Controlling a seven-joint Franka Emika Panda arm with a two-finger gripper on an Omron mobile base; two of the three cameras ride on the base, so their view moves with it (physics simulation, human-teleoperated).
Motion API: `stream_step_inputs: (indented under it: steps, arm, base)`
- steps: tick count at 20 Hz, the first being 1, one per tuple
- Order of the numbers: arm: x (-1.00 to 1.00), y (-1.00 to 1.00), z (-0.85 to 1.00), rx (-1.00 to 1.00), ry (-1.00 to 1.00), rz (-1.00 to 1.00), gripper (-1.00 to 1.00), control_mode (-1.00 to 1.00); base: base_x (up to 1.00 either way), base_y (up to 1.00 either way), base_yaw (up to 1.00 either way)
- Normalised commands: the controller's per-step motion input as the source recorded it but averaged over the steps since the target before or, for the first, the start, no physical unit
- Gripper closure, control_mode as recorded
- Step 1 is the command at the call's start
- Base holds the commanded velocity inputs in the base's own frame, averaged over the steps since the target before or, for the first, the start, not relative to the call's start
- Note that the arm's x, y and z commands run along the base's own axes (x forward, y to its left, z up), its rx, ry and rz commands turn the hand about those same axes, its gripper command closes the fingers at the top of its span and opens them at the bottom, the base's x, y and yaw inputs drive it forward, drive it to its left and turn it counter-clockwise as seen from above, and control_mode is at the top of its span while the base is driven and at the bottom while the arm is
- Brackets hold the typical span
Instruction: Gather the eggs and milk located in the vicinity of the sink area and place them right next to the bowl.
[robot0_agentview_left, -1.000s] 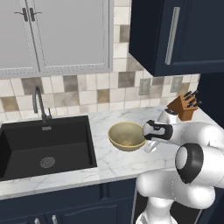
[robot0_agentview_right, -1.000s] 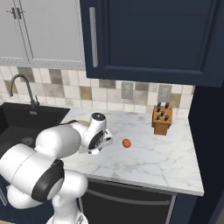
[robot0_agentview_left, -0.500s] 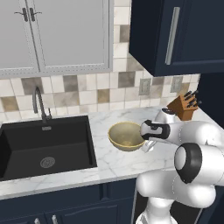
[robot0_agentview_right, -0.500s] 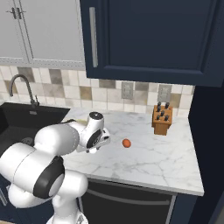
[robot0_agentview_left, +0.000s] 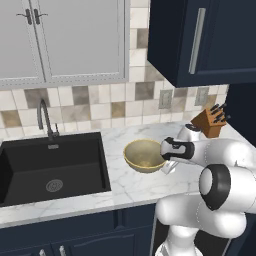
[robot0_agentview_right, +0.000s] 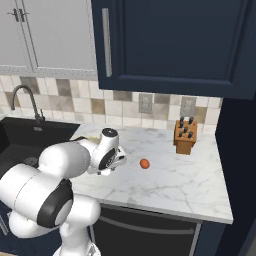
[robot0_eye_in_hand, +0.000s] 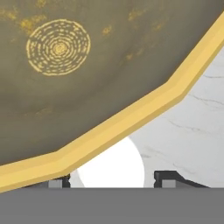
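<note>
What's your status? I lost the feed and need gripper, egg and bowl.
Gripper low beside bowl, fingers either side of egg. Jaws apart; grip or release unclear. Egg on counter against bowl rim. Nothing in the way.

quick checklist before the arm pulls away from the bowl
1. Egg on the marble counter beside the bowl rim: ok.
2. Gripper let go of the egg: cannot tell; fingertips flank it.
3. Bowl upright, no egg inside: ok.
4. Milk next to the bowl: not ok, none there.
5. Sink checked for milk: ok, none there.
6. Knife block and small orange thing out of the way: ok.
</note>
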Motion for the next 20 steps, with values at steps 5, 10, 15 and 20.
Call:
stream_step_inputs:
  steps: [5,10,15,20]
  arm:
    - [0.0,0.0,0.01,0.0,0.0,0.0,-1.0,-1.0]
    - [-0.11,0.0,0.28,0.0,0.0,0.0,-1.0,-1.0]
    - [-0.34,-0.18,0.52,0.0,0.0,0.0,-1.0,-1.0]
    - [-0.03,-0.78,0.07,-0.09,0.0,-0.25,-1.0,-1.0]
  base:
    - [0.0,0.0,0.0]
    - [0.0,0.0,0.0]
    - [0.0,0.0,0.0]
    - [0.0,0.0,0.0]
